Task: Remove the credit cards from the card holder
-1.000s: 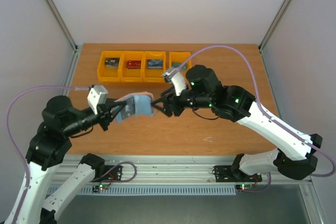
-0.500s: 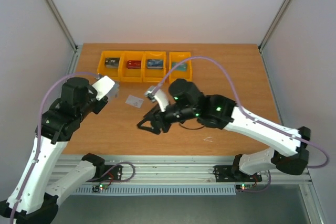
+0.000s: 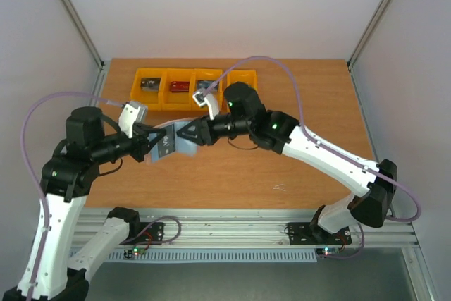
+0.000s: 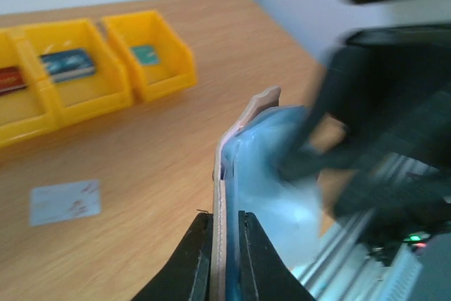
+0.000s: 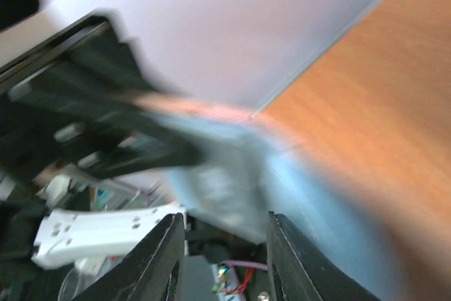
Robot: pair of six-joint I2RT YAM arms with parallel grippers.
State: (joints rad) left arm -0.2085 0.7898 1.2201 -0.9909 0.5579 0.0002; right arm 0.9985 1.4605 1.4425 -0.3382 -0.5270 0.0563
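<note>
left gripper (image 4: pixel 224 225): clamped on card holder (image 4: pixel 271 149) | right gripper (image 5: pixel 224 222): jaws astride it, grip unclear

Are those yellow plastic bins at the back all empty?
No, in the left wrist view two yellow plastic bins hold small flat things: a blue item and a teal item.

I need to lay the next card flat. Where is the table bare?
Crowded: middle-left, where the left gripper and right gripper meet at the card holder, with a card on the wood nearby. Bare: from the yellow bins rightward to the table's right edge, and the front-centre strip between the grippers and the near edge.
</note>
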